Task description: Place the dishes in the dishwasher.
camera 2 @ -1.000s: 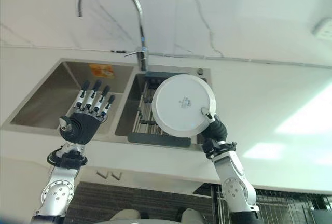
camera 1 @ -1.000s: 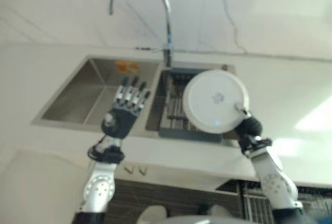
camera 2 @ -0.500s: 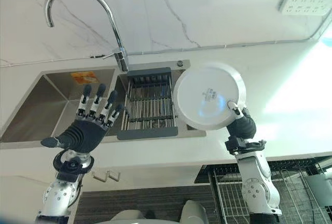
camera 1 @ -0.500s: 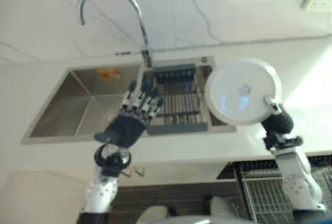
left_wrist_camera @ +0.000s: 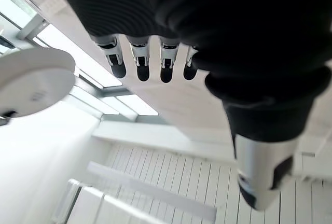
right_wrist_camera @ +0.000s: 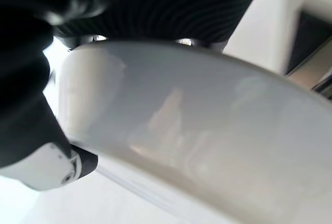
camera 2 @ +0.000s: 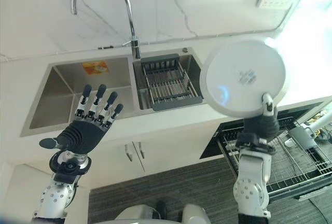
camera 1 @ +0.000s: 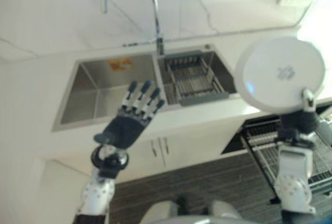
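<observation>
A round white plate (camera 2: 244, 78) is held upright in the air by my right hand (camera 2: 261, 126), thumb pinching its lower rim; the plate (right_wrist_camera: 197, 141) spans the right wrist view. It hangs above the pulled-out dishwasher rack (camera 2: 290, 156) of metal wire at the lower right. My left hand (camera 2: 85, 130) is raised in front of the counter's edge, fingers straight and spread, holding nothing; its fingers (left_wrist_camera: 140, 60) show straight in the left wrist view.
A steel double sink (camera 2: 67, 86) sits in the white counter, with a curved tap (camera 2: 104, 6) behind it and a dark drying rack (camera 2: 168, 81) in the right basin. White cupboard doors (camera 2: 135, 154) lie below the counter. A small white item (camera 2: 298, 138) lies in the dishwasher rack.
The camera has swung down and right, bringing the dishwasher rack and floor into view. My right hand has carried the plate from beside the sink to above the rack.
</observation>
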You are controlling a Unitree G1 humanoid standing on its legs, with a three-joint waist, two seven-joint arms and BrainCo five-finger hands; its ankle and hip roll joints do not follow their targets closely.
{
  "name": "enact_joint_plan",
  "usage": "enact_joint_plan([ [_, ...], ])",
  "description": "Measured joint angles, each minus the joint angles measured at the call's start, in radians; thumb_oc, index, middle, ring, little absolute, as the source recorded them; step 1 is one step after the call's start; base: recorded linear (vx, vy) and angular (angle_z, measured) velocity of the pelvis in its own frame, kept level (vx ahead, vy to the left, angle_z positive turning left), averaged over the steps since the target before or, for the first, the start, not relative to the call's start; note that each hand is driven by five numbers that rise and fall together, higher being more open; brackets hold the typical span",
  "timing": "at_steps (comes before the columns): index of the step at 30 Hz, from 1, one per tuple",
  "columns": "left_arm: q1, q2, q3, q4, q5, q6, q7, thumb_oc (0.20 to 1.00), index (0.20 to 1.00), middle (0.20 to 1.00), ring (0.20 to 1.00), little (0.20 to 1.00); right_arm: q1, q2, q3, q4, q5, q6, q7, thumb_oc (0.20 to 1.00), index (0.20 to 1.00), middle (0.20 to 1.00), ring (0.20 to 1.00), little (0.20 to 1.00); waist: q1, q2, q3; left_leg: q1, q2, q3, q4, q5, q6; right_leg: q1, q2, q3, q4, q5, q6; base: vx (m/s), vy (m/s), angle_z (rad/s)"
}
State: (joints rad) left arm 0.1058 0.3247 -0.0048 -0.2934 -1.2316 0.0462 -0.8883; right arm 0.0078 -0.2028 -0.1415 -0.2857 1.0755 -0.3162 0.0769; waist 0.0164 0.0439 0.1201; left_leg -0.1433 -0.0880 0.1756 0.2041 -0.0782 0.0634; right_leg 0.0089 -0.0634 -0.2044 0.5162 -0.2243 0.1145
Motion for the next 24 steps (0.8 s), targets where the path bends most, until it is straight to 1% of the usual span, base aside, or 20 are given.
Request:
enact_joint_plan([
  [1,-0.025,0.018,-0.001,0.001,0.025,-0.006,0.017,1.0,1.0,1.0,1.0,1.0,0.007,0.018,0.023,0.0,-0.018,-0.002,-0.011,0.2,0.2,0.2,0.2,0.2,-0.006,-0.039,0.004,-0.021,-0.003,0.058,0.008,-0.076,-0.14,0.048,-0.04,-0.001,-0.108,0.009,-0.041,-0.11,-0.129,-1.03],
  [2,-0.068,0.059,0.016,0.003,0.041,-0.013,0.035,1.0,1.0,1.0,1.0,1.0,0.007,0.043,0.044,-0.003,-0.039,-0.002,-0.023,0.2,0.2,0.2,0.2,0.2,-0.004,-0.098,0.007,-0.138,0.028,0.047,0.316,-0.142,0.022,0.057,-0.09,-0.002,-0.199,-0.049,-0.06,-0.09,-0.178,-1.24],
  [3,-0.065,0.032,0.014,0.0,0.077,-0.026,0.061,1.0,1.0,1.0,1.0,1.0,0.011,0.011,0.057,-0.002,-0.058,0.001,-0.029,0.2,0.2,0.2,0.2,0.2,0.007,-0.018,-0.002,-0.1,0.166,-0.081,0.356,-0.183,-0.06,0.049,-0.074,-0.065,-0.196,-0.093,-0.01,-0.1,-0.291,-1.33],
  [5,-0.049,0.009,0.006,0.005,0.121,-0.031,0.082,1.0,1.0,1.0,1.0,1.0,0.027,0.007,0.062,0.003,-0.079,0.0,-0.04,0.2,0.2,0.2,0.2,0.2,0.005,-0.018,0.001,-0.075,0.154,-0.057,0.281,-0.178,-0.08,-0.011,-0.177,-0.076,-0.111,-0.096,-0.013,-0.06,-0.317,-1.28],
  [6,-0.046,0.033,0.003,-0.025,0.151,-0.039,0.111,1.0,1.0,1.0,1.0,1.0,0.054,-0.003,0.051,-0.042,-0.109,-0.002,-0.039,0.2,0.2,0.2,0.2,0.2,-0.002,-0.008,0.003,-0.078,0.155,-0.084,0.193,-0.077,-0.057,-0.071,-0.264,-0.047,-0.125,-0.062,0.018,-0.02,-0.517,-0.7],
  [8,-0.07,0.05,0.006,-0.035,0.153,-0.047,0.122,1.0,1.0,1.0,1.0,1.0,0.05,-0.007,0.052,-0.05,-0.143,0.001,-0.028,0.2,0.2,0.2,0.2,0.2,-0.007,-0.059,0.009,-0.084,0.159,-0.113,0.125,-0.007,-0.094,-0.085,-0.311,0.021,-0.21,0.018,0.095,0.04,-0.751,0.08],
  [9,-0.065,0.039,0.004,-0.042,0.154,-0.037,0.13,1.0,1.0,1.0,1.0,1.0,0.059,-0.024,0.034,-0.075,-0.179,0.007,-0.02,0.2,0.2,0.2,0.2,0.2,-0.017,-0.049,0.013,-0.135,0.201,-0.117,0.14,-0.001,-0.103,-0.121,-0.262,0.121,-0.144,0.012,0.069,0.09,-0.789,0.75],
  [10,-0.063,0.04,0.012,-0.077,0.159,-0.028,0.125,1.0,1.0,1.0,1.0,1.0,0.068,-0.031,0.009,-0.112,-0.19,0.006,-0.009,0.2,0.2,0.2,0.2,0.2,-0.032,-0.058,0.016,-0.159,0.236,-0.135,0.128,0.004,-0.11,-0.112,-0.202,0.143,-0.174,0.009,0.065,0.09,-0.706,1.22],
  [11,-0.031,0.025,0.013,-0.095,0.192,-0.017,0.117,1.0,1.0,1.0,1.0,1.0,0.058,-0.082,-0.012,-0.109,-0.19,0.008,0.011,0.2,0.2,0.2,0.2,0.2,-0.042,-0.053,0.044,-0.15,0.302,-0.137,0.133,-0.032,-0.151,-0.162,-0.139,0.081,-0.094,-0.016,0.009,0.16,-0.952,0.96],
  [12,-0.01,0.001,0.007,-0.12,0.192,-0.005,0.112,1.0,1.0,1.0,1.0,1.0,0.058,-0.105,-0.028,-0.108,-0.189,0.006,0.022,0.2,0.2,0.2,0.2,0.2,-0.038,-0.036,0.033,-0.083,0.307,-0.054,0.299,-0.096,-0.127,-0.171,-0.095,0.052,-0.08,-0.032,-0.028,0.17,-0.961,0.73],
  [13,0.017,-0.012,-0.008,-0.136,0.19,-0.009,0.102,1.0,1.0,1.0,1.0,1.0,0.049,-0.123,-0.005,-0.059,-0.189,-0.004,0.04,0.2,0.2,0.2,0.2,0.2,-0.062,0.002,0.01,0.07,0.344,-0.036,0.064,-0.057,-0.235,-0.195,-0.034,-0.012,-0.021,-0.05,-0.081,0.17,-1.042,-0.08],
  [14,0.074,-0.003,-0.028,-0.15,0.193,0.003,0.112,1.0,1.0,1.0,1.0,1.0,0.12,-0.093,0.035,-0.042,-0.183,0.065,0.068,0.2,0.2,0.2,0.2,0.2,-0.009,-0.061,0.015,0.051,0.431,-0.018,0.075,0.043,-0.209,-0.243,0.072,-0.026,0.006,-0.09,-0.208,0.15,-0.859,-0.08],
  [16,0.089,0.023,-0.038,-0.12,0.194,0.022,0.108,1.0,1.0,1.0,1.0,1.0,0.158,-0.073,0.065,-0.026,-0.183,0.088,0.075,0.2,0.2,0.2,0.2,0.2,-0.005,-0.112,0.015,0.023,0.424,-0.057,0.079,0.139,-0.126,-0.226,0.093,-0.039,-0.024,-0.074,-0.25,0.11,-0.517,0.01],
  [17,0.092,0.038,-0.038,-0.095,0.196,0.028,0.096,1.0,1.0,1.0,1.0,1.0,0.161,-0.08,0.075,-0.012,-0.182,0.083,0.09,0.2,0.2,0.2,0.2,0.2,-0.01,-0.119,0.014,0.029,0.38,-0.055,0.077,0.15,-0.154,-0.218,0.084,-0.047,-0.031,-0.073,-0.272,0.06,-0.125,0.45],
  [18,0.088,0.045,-0.031,-0.077,0.227,0.045,0.083,1.0,1.0,1.0,1.0,1.0,0.176,-0.07,0.058,-0.012,-0.186,0.084,0.098,0.2,0.2,0.2,0.2,0.2,-0.03,-0.123,0.026,0.024,0.309,-0.011,0.114,0.118,-0.159,-0.183,0.064,-0.076,-0.075,-0.068,-0.252,0.07,-0.064,0.68],
  [19,0.084,0.031,-0.034,-0.072,0.248,0.055,0.066,1.0,1.0,1.0,1.0,1.0,0.176,-0.076,0.042,-0.005,-0.189,0.081,0.096,0.2,0.2,0.2,0.2,0.2,-0.047,-0.094,0.05,0.041,0.211,-0.023,0.112,0.071,-0.129,-0.163,0.066,-0.057,-0.067,-0.036,0.026,0.1,-0.015,0.6],
  [20,0.079,-0.032,-0.026,-0.092,0.269,0.048,0.051,1.0,1.0,1.0,1.0,1.0,0.137,-0.15,0.029,-0.006,-0.191,0.066,0.094,0.2,0.2,0.2,0.2,0.2,-0.046,0.048,0.059,0.036,0.241,-0.092,0.133,0.041,-0.103,-0.276,0.059,-0.001,0.15,-0.059,0.058,0.12,0.003,0.38],
  [21,0.076,-0.031,-0.023,-0.1,0.27,0.039,0.043,1.0,1.0,1.0,1.0,1.0,0.119,-0.169,0.023,-0.011,-0.191,0.061,0.096,0.2,0.2,0.2,0.2,0.2,-0.049,0.036,0.054,0.045,0.224,-0.084,0.117,0.012,-0.12,-0.294,-0.07,0.059,0.143,-0.104,0.023,0.14,0.014,0.07],
  [22,0.061,-0.031,-0.035,-0.082,0.276,0.033,0.034,1.0,1.0,1.0,1.0,1.0,0.078,-0.159,0.044,0.005,-0.199,0.052,0.084,0.2,0.2,0.2,0.2,0.2,-0.046,0.035,0.061,0.047,0.211,-0.086,0.154,-0.071,-0.18,-0.278,-0.106,0.059,0.096,-0.095,-0.078,0.12,0.027,-0.03],
  [24,0.044,-0.025,-0.052,-0.061,0.324,0.054,0.036,1.0,1.0,1.0,1.0,1.0,0.102,-0.094,0.099,0.005,-0.244,0.048,0.057,0.2,0.2,0.2,0.2,0.2,-0.042,0.036,0.068,-0.031,0.19,-0.047,0.233,-0.135,-0.154,-0.179,0.001,0.02,-0.115,0.001,-0.096,0.12,0.083,-0.26],
])
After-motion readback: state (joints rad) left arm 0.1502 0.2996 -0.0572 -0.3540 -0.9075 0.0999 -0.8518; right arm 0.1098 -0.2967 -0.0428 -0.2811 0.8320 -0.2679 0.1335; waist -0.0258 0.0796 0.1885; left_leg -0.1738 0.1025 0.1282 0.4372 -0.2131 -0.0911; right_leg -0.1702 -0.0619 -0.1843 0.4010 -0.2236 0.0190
